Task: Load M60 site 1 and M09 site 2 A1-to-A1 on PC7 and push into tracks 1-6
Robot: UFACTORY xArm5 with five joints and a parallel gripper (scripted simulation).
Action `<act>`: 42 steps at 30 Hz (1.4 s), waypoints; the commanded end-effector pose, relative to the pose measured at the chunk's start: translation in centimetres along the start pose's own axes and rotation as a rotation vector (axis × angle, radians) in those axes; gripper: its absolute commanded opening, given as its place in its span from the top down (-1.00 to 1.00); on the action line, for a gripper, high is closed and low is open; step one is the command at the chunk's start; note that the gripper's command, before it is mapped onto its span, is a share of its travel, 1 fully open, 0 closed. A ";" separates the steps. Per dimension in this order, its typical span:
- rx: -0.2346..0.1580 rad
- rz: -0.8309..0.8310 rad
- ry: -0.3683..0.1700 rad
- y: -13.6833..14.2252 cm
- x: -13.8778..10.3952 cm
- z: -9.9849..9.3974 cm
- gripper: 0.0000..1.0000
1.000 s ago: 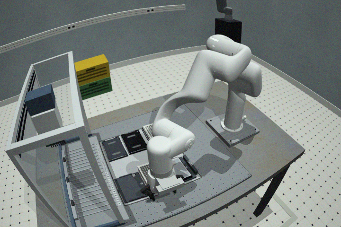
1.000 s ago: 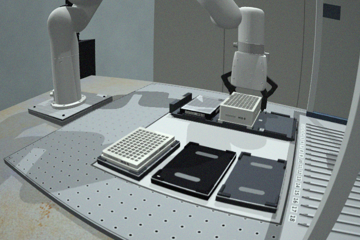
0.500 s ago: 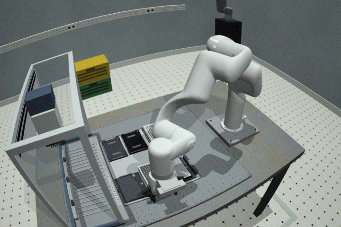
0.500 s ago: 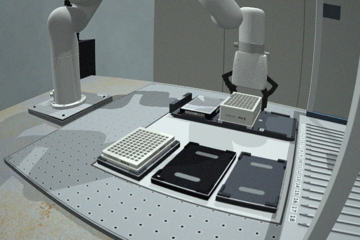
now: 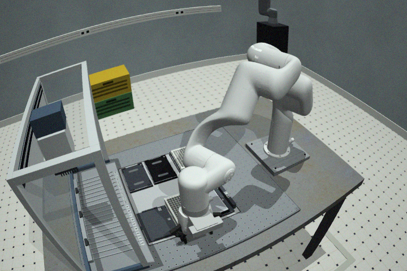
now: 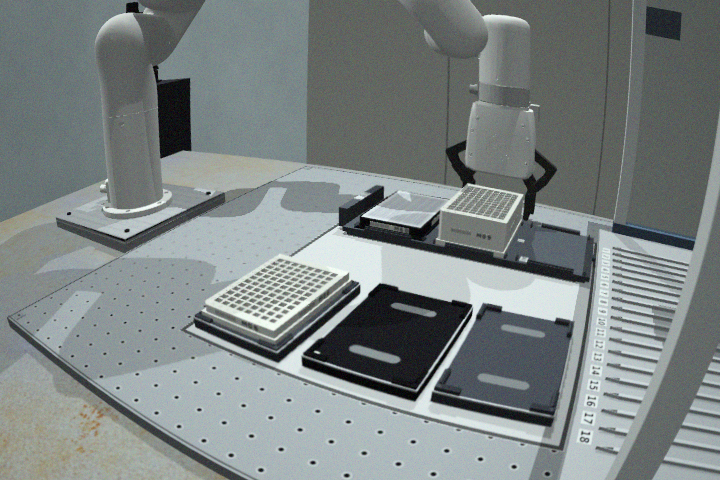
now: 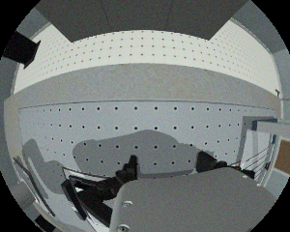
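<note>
The carrier PC7 [image 6: 548,243] lies on the apron in front of the rails, with its handle [image 6: 361,203] at the left end. The flat 384-well plate M60 [image 6: 404,210] sits on the site beside the handle. The tall white deep-well block M09 [image 6: 480,217] sits on the middle site, and the third site is bare. My gripper [image 6: 497,189] is open and holds nothing. It hangs just behind M09, at the carrier's far long side. In the top view it [image 5: 195,233] shows over the table's near edge, beside the carrier [image 5: 159,222]. M06 [image 6: 279,294] rests on its nest.
Two bare dark nests, S2 [image 6: 389,339] and S3 [image 6: 505,365], lie beside M06. The ribbed rails [image 6: 655,316] with the numbered strip [image 6: 596,339] run along the right. The instrument's frame [image 5: 60,153] stands over them. The arm's base [image 6: 137,206] is at the left.
</note>
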State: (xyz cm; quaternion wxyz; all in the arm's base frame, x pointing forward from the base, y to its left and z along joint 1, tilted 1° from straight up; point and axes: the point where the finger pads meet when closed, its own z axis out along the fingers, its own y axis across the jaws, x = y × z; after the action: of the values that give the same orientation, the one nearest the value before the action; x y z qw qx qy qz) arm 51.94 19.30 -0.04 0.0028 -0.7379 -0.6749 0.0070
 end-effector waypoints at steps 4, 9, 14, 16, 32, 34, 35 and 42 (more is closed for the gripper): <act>0.003 0.000 0.017 0.1 0.1 -0.3 -1.00; 0.003 0.000 0.017 0.1 0.1 -1.2 -1.00; 0.003 0.000 0.017 0.2 0.0 -1.9 -1.00; 0.003 0.000 0.017 0.2 0.0 -2.0 -1.00; 0.003 0.000 0.017 0.2 0.0 -4.4 -1.00; 0.003 0.000 0.017 0.2 0.0 -4.7 -1.00; 0.003 0.000 0.017 0.2 0.0 -4.9 -1.00; 0.003 0.000 0.017 0.2 0.0 -6.0 -1.00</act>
State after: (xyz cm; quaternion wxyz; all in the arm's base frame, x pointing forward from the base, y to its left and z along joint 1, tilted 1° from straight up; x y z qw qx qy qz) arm 52.06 19.26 5.28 0.0028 -0.7379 -0.6748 0.0069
